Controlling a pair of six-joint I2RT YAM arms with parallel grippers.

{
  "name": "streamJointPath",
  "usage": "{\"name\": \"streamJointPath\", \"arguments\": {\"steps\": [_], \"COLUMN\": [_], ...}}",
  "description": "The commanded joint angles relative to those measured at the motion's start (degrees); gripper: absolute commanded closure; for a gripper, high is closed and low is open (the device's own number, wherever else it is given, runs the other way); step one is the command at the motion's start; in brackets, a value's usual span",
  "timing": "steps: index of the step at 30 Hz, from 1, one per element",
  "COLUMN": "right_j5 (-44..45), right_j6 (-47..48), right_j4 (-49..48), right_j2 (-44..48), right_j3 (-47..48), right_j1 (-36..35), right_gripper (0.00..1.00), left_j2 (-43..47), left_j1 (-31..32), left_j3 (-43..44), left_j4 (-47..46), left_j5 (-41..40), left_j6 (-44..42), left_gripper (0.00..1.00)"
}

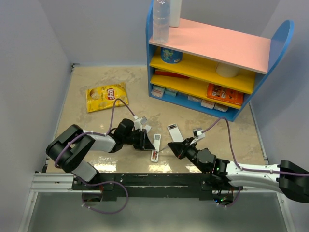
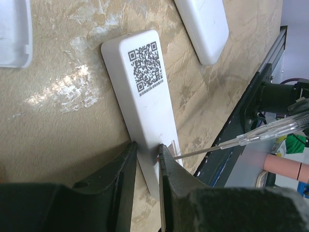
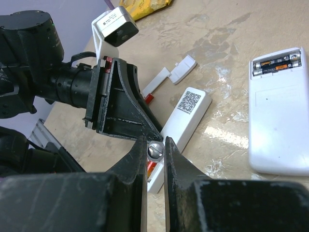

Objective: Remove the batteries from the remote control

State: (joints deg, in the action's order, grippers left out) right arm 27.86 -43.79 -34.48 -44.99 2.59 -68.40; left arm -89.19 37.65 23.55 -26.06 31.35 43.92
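Remote end: the slim white plastic remote control (image 2: 145,92) disappears under the left jaws, and its battery slot is covered there.
Batteries: the red-orange cylinder batteries (image 1: 154,156) are only a red speck from above, so the count is impossible to tell.
Stick tip: the thin pale stick (image 2: 270,131) ends behind the left jaws, contact point masked.
Slab: the wide rounded white slab device (image 3: 277,121) runs off the right edge.
Bag: the yellow crisp bag (image 3: 145,6) is chopped by the top edge.
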Motion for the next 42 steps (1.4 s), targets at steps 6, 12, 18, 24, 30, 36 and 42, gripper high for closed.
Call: {"name": "streamJointPath", "arguments": {"steps": [6,12,18,24,30,36,42], "right_j5": [-3.7,-3.5,1.0,3.5,4.8,6.3,3.2], "right_j6": [-7.1,-6.9,-11.8,-13.5,-14.3,-11.5,-4.3], "right_j4": [3.9,6.5,5.0,7.0,8.4,17.1,20.3], "right_j2": [-3.2,-10.8,-15.1,-14.3,-14.3,-8.9,-1.9], "right_j3": [-5.6,-2.8,-1.8,-1.5,-0.4,6.0,11.5], "right_j1": [-5.3,-9.3,-14.5,-20.4,-22.1,-22.1,-22.0], "right_gripper": [1.0,1.0,1.0,1.0,1.0,1.0,1.0], "left_j2": [-2.6,-2.8,-3.1,-3.4,-3.1,-2.2,0.2], "left_j1": [1.9,1.9,1.9,1.9,1.9,1.9,1.8], "left_j3": [-1.5,-1.3,-1.6,-1.5,-1.3,4.1,13.5], "left_j4": [0.0,0.3,0.7,1.0,0.5,4.2,14.6], "left_j5": [-1.2,-1.0,-1.4,-1.8,-1.4,0.0,-2.7], "left_j6": [-0.2,-0.3,-0.7,-0.8,-0.6,-2.9,-6.5], "left_gripper": [0.73,0.73,0.73,0.73,0.73,0.72,0.66]}}
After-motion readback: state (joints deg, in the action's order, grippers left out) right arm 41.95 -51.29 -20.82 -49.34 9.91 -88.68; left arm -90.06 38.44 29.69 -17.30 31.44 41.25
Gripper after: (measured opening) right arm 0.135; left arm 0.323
